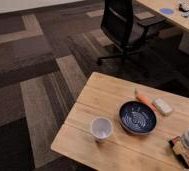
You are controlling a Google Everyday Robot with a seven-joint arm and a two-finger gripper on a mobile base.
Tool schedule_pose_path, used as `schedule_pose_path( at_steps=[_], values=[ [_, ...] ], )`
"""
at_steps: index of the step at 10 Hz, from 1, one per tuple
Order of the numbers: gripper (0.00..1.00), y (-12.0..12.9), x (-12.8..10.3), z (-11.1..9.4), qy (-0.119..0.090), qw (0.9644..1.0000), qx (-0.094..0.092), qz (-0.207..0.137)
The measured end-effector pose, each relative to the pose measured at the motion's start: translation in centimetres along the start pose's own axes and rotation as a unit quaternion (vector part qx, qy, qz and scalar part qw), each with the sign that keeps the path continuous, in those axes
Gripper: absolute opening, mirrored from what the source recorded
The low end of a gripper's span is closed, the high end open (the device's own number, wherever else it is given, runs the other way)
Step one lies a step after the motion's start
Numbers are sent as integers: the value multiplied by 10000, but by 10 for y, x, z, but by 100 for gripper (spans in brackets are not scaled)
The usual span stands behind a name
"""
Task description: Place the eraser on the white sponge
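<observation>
The eraser (pixel 182 151), a flat dark bar with orange-red edging, lies at the table's front right corner. My gripper (pixel 188 143) comes in from the right edge, a pale rounded body right above the eraser's far end, hiding part of it. Whether it touches the eraser cannot be told. The white sponge (pixel 162 106), a small pale rounded block, lies behind and to the right of the blue bowl (pixel 138 117), well away from the gripper.
A slim orange carrot-like stick (pixel 145 99) lies between the bowl and the sponge. A white paper cup (pixel 101 129) stands front left of the bowl on the wooden table (pixel 108 95). A black office chair (pixel 122 27) and another desk (pixel 183 17) stand behind.
</observation>
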Motion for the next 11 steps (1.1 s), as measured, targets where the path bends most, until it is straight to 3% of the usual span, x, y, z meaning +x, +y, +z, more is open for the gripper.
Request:
schedule_pose_path(
  at_steps=[1,2,3,7,11],
  values=[
    [0,-20,-23,-15,25,10000,57,-59],
    [0,-43,-70,-36,-96,9998,156,-128],
    [0,-50,-91,-47,-192,9994,203,-195],
    [0,-51,-89,-45,-173,9995,199,-188],
    [0,-61,-127,-43,-357,9980,470,-226]
  ],
)
